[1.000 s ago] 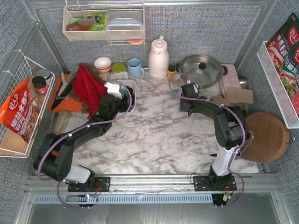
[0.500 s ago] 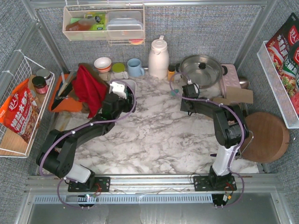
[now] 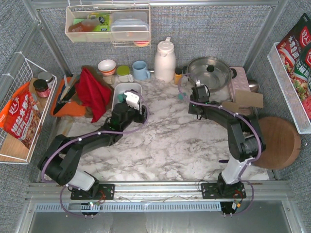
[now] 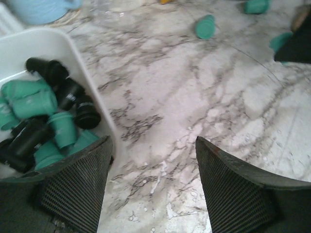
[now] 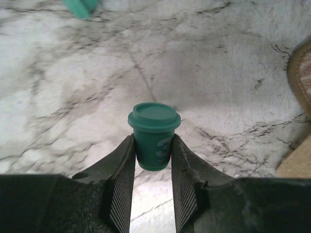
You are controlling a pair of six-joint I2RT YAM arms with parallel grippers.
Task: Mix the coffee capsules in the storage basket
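Our left tool (image 4: 151,160) gapes empty just beside the storage basket (image 4: 19,53), where teal and black coffee capsules (image 4: 36,99) lie heaped. Well right of the basket, our right tool (image 5: 153,148) pinches a teal capsule (image 5: 154,128).

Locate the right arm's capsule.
Right wrist view: the teal capsule sits upright in the jaws of the right gripper, beside the steel pot at the back of the table.

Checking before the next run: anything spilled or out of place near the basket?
Yes. A few teal coffee capsules lie loose on the marble table, outside the storage basket, at least one on its side. The right gripper is shut on another teal capsule. Nothing looks damaged.
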